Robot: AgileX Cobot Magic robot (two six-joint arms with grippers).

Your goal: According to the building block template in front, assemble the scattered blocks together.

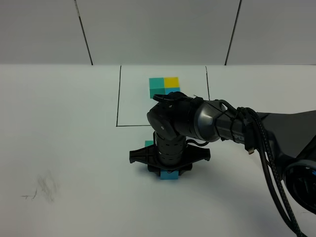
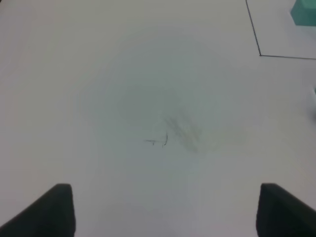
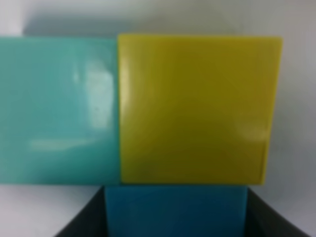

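Note:
The building block template point(image 1: 165, 85), a teal, yellow and blue cluster, lies inside the black drawn rectangle at the back. My right gripper point(image 1: 169, 170) points straight down in front of the rectangle, shut on the scattered blue cube point(image 1: 169, 176). In the right wrist view the blue cube point(image 3: 175, 210) sits between the dark fingers point(image 3: 81, 224) and touches the yellow cube point(image 3: 197, 108), which sits flush beside the teal cube point(image 3: 59, 108). From above only a sliver of that teal cube point(image 1: 148, 143) shows and the yellow one is hidden. My left gripper point(image 2: 168, 212) is open and empty over bare table.
The right arm point(image 1: 222, 123) reaches across the table from the right. Grey scuff marks point(image 1: 42, 190) lie on the white table at the front left, and show under the left gripper point(image 2: 173, 136). The rectangle's corner point(image 2: 260, 54) and the template's teal cube point(image 2: 303, 12) show in the left wrist view.

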